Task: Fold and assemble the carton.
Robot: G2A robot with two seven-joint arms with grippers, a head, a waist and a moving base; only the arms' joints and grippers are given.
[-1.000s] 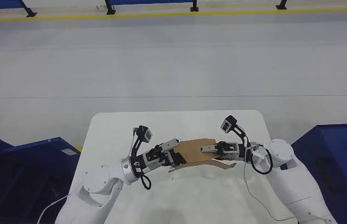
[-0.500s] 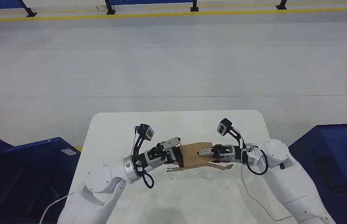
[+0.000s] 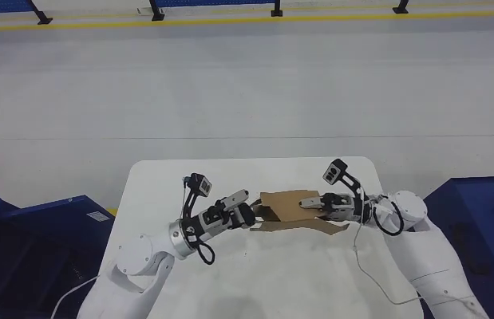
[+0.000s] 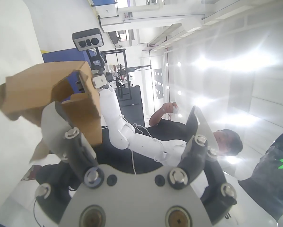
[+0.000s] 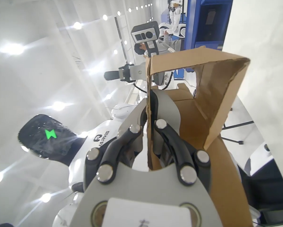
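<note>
The brown carton (image 3: 288, 210) hangs partly opened just above the middle of the white table (image 3: 159, 199). My right gripper (image 3: 312, 203) is shut on the carton's right wall; in the right wrist view the cardboard edge (image 5: 148, 109) runs between the closed fingers (image 5: 134, 119). My left gripper (image 3: 245, 212) is at the carton's left end, open wide. In the left wrist view one of its fingers (image 4: 57, 124) lies against the carton (image 4: 44, 86) and the other finger (image 4: 199, 128) stands far off it. The carton's inside is partly visible in the top view.
Blue bins stand beside the table on the left (image 3: 39, 231) and on the right (image 3: 466, 207). Bare tabletop lies in front of and behind the carton. The table's far edge (image 3: 254, 161) is close behind the grippers.
The right gripper has carried the carton to the right and farther back. The carton stands more open. The left gripper has shifted slightly back, now at the carton's left end.
</note>
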